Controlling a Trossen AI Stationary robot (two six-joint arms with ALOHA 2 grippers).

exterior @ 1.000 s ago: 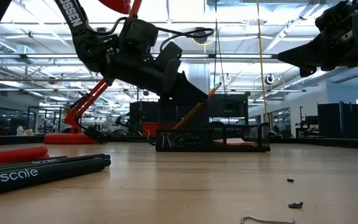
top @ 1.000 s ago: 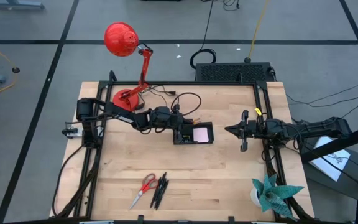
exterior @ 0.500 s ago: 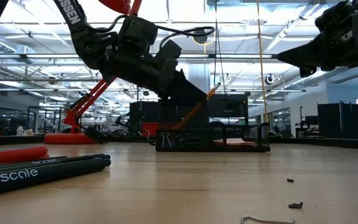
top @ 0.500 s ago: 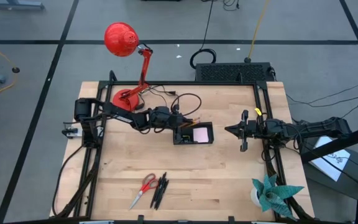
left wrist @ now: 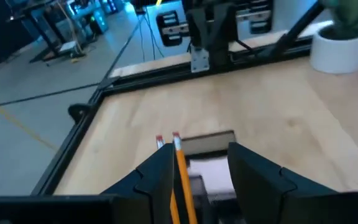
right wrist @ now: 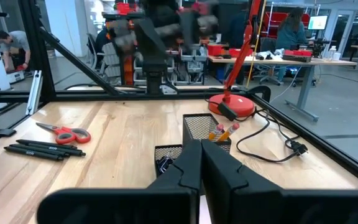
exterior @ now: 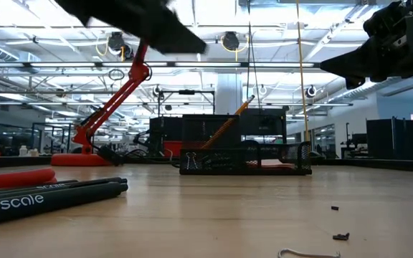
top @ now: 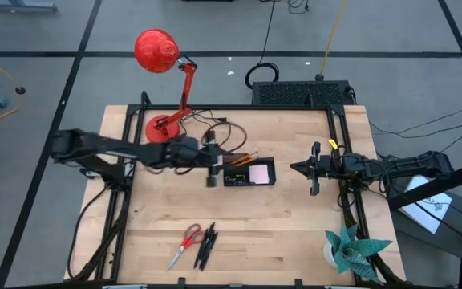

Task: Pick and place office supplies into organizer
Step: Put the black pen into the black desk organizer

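Pulled back from the black tray, the left gripper now hangs just beside it with spread fingers, holding nothing; two orange pencils stand tilted in the tray; the right gripper waits off to the side with fingers pressed together; scissors and pens lie near the front edge; one pen reads "scale".

floor: grey concrete, crossed by dark tape lines
ceiling: bright strip lights strung on open trusses
furniture: desks and office chairs seen out back
people: a few were spotted at benches
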